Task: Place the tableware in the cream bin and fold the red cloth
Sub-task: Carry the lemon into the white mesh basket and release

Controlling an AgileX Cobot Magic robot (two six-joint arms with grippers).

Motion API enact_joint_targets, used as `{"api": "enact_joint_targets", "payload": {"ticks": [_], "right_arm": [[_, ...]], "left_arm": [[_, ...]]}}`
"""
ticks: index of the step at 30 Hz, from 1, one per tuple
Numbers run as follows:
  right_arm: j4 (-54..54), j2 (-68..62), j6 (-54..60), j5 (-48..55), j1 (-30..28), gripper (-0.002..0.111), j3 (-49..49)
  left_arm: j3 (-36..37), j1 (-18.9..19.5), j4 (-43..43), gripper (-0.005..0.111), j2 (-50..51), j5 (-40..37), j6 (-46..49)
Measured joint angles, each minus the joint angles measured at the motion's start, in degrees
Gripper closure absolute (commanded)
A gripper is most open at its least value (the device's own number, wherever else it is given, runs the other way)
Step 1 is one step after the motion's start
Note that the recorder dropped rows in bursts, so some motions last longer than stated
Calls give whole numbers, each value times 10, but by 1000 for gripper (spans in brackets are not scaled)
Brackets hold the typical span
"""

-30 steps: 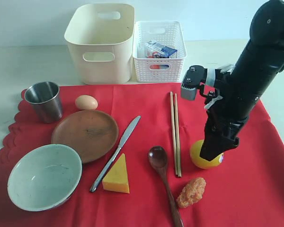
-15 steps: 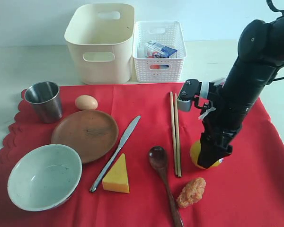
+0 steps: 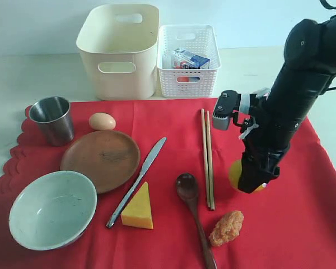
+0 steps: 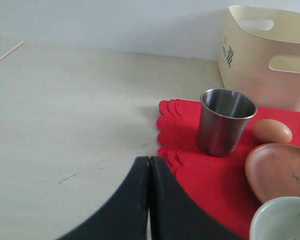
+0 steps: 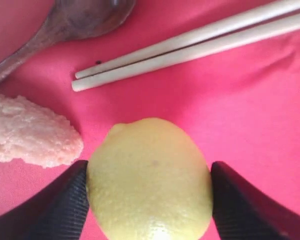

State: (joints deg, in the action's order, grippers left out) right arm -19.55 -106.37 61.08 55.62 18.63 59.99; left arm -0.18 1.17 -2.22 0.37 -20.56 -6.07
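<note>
Food clearing is the step in hand, I judge, not yet the tableware. My right gripper [image 3: 252,182] has its black fingers [image 5: 65,205] set against both sides of the oval yellow lemon [image 5: 150,150], pinching it and already lifting it off the large red cloth [image 3: 302,224]. The next move calls for a further straight lift clear of the pale wooden chopsticks [image 3: 207,159] nearby, probably toward the white lattice basket [image 3: 189,53].

The shiny steel cup [image 4: 224,122], round brown plate [image 3: 101,159], pale green-white bowl [image 3: 53,208], metal table knife [image 3: 137,180] and dark wooden spoon [image 3: 189,193] all lie on the cloth. The tall cream bin [image 3: 119,50] stands behind it.

Only the right wrist view shows the finger contact. Only the left wrist view shows my left gripper [image 4: 149,200], pressed together and empty, near the cup.
</note>
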Motion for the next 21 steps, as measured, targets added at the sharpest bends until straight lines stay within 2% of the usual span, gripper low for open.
{"api": "enact_joint_targets", "payload": {"ticks": [7,16,21], "right_arm": [[-4,45,-19,-14,0,108,34],[-6,71,-91,-144,0,108,44],[-6,64,-130,-183,0,108,82]], "left_arm": [[0,0,0,107,0,0,0],[0,0,0,107,0,0,0],[0,0,0,107,0,0,0]]}}
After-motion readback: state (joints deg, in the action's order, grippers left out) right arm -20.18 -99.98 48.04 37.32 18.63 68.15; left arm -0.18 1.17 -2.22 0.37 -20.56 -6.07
